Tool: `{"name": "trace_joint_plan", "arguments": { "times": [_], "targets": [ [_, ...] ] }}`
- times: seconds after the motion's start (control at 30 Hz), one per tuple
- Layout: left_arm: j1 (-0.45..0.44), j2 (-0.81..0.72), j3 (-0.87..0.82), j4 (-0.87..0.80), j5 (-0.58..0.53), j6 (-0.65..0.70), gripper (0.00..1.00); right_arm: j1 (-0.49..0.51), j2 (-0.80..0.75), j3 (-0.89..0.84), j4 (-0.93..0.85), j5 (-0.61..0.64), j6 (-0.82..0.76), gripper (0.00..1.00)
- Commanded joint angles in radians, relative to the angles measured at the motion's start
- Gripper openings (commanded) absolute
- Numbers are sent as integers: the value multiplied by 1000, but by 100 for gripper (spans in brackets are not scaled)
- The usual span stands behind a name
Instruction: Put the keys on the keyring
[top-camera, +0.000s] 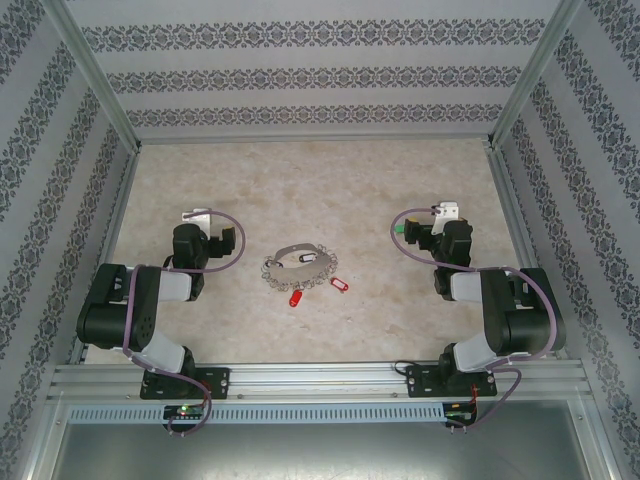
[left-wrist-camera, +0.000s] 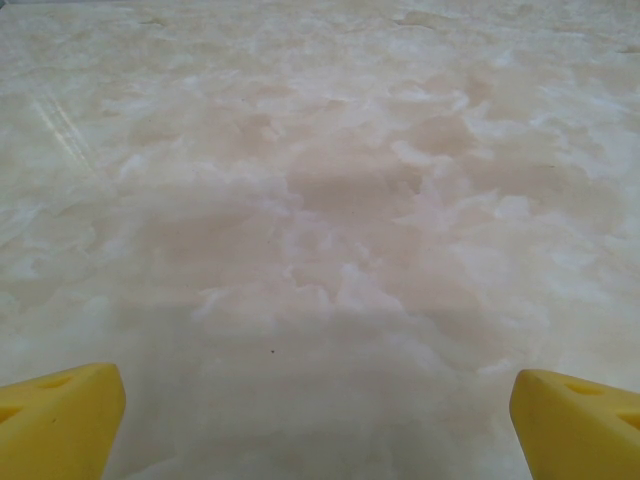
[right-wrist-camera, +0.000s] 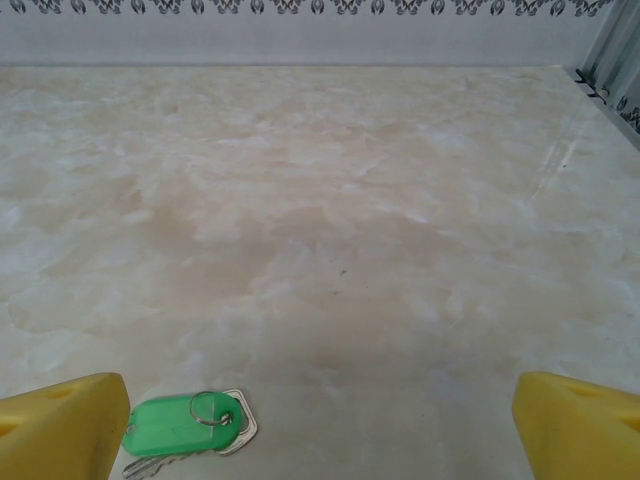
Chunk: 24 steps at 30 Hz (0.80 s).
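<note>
The silvery keyring (top-camera: 296, 264), an oval loop fringed with small metal links, lies on the table midway between the two arms. Just in front of it lie two red keys: one (top-camera: 295, 298) plain, the other (top-camera: 337, 287) with a pale label patch, both loose and apart from the ring. My left gripper (top-camera: 205, 224) (left-wrist-camera: 318, 412) sits left of the ring, open, its yellow fingertips (left-wrist-camera: 62, 418) wide apart over bare table. My right gripper (top-camera: 436, 220) (right-wrist-camera: 320, 420) sits right of the ring, also open with nothing between its fingertips (right-wrist-camera: 575, 420).
A green tag (right-wrist-camera: 180, 426) (top-camera: 400, 232) on a small split ring with a metal key lies on the table beside my right gripper's left finger. Patterned walls and metal posts (top-camera: 95, 75) enclose the marbled tabletop (top-camera: 320, 180) on three sides.
</note>
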Motion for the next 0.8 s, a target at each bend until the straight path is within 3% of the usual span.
{"name": "trace_joint_plan", "arguments": {
  "times": [0.0,0.23,0.37,0.5,0.57,0.63,0.7,0.77],
  "targets": [
    [17,11,18,45,15,15,99,5,0,14,37,19,8,98],
    [18,10,18,46,16,14,99,-26,-54,-20,52,-13,39,98],
    [18,-53,43,-54,-74,-20,100,-56,-157,-10,-61,58,101,98],
    [18,-195,95,-299,-114,-81,99,-67,-289,38,-217,31,99,98],
    [17,-278,139,-430,-100,-134,100,-67,-355,122,-414,45,123,98],
    [19,-353,251,-717,-117,-327,99,-64,-403,267,-721,41,161,90],
    [18,-384,386,-1042,-121,-564,99,-33,-414,360,-866,14,151,85],
    [18,-374,495,-1260,-53,-639,99,24,-434,398,-926,-8,120,87]
  ]
}}
